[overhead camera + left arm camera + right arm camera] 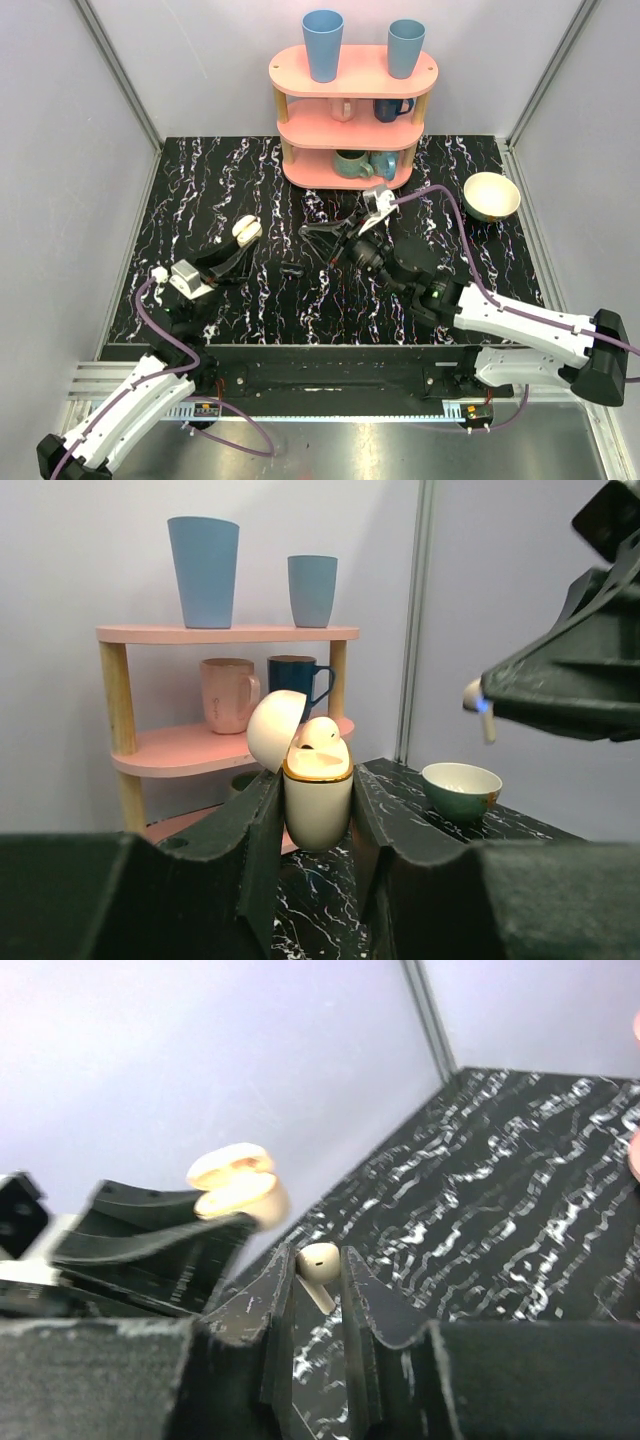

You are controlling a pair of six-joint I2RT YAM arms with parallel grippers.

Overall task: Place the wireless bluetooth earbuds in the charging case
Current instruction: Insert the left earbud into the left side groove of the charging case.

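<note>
My left gripper [243, 240] is shut on the cream-white charging case [246, 229] and holds it upright above the table. In the left wrist view the case [318, 810] stands open, its lid [272, 730] tipped back, with one white earbud [320, 736] seated in it. My right gripper [306, 232] is shut on the other earbud [319, 1263], stem pointing down, to the right of the case and apart from it. That earbud also shows in the left wrist view [478, 702]. The case shows in the right wrist view [238, 1186] at upper left.
A pink three-tier shelf [352, 118] with blue cups and mugs stands at the back. A cream bowl [491, 196] sits at the back right. A small dark object [291, 269] lies on the black marbled table [200, 190] between the arms.
</note>
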